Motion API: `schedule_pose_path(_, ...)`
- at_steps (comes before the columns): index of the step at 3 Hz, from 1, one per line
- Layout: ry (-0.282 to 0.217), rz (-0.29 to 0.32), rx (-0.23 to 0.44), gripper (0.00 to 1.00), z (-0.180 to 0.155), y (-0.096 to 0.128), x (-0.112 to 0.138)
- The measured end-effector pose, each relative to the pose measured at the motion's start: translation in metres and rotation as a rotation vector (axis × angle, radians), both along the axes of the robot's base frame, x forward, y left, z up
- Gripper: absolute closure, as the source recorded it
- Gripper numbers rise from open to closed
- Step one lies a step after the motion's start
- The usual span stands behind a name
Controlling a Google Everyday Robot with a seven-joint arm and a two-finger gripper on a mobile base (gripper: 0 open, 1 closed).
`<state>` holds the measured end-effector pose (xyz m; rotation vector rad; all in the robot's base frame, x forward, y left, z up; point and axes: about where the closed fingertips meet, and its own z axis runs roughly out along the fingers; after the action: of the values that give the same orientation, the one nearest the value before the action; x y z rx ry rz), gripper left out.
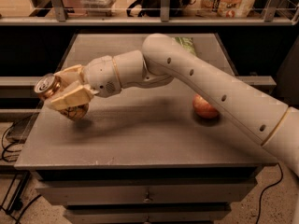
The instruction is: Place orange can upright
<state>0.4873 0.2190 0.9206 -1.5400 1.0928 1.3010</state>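
Note:
The orange can [52,91] is held in my gripper [65,94] over the left edge of the grey table [140,134]. It is tilted, its silver pull-tab top pointing up and to the left, its orange lower end showing below the fingers [74,96]. The gripper is shut on the can and holds it a little above the tabletop. My white arm reaches in from the right across the table.
A red apple [204,107] lies on the table's right side, partly behind my forearm. A green snack bag [187,45] lies at the back of the table, mostly hidden by the arm. Shelves run behind; cables lie on the floor at left.

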Motion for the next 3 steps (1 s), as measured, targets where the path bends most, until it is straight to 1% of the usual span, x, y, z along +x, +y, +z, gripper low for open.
schedule_pose_path(1, 0.038, -0.010, 0.006, 1.00, -0.010, -0.002, 0.001)
schedule_pose_path(2, 0.062, -0.018, 0.001, 0.84, -0.019, -0.003, 0.000)
schedule_pose_path(3, 0.091, -0.033, 0.005, 0.59, -0.029, -0.005, -0.001)
